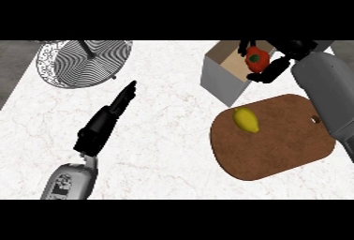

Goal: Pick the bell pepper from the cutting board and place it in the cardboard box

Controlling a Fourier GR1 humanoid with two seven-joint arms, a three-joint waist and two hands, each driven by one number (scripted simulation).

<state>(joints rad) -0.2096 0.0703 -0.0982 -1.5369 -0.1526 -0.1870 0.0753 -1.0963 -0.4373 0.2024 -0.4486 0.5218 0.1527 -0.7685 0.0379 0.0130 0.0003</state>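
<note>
Here, at the far left, the white marbled worktop (173, 140) ends against a dark strip, and a wire basket (83, 61) with a striped pattern sits at the upper left, close to that edge. Just right of it the left hand (107, 119) lies over bare marble, fingers straight and released, pointing up and to the right, holding nothing. A broad stretch of open worktop runs from this hand across to the brown cutting board (276, 140). The board, rounded at its corners with a small hole near its right side, carries a yellow lemon (247, 120) near its upper left. Above the board stands the cardboard box (224, 79), open at the top, its grey wall almost touching the board's edge. No writing can be read anywhere. The bell pepper (257, 60), red with a green stem end, is held over the box's opening, the right hand (273, 65) with its fingers curled round it.
</note>
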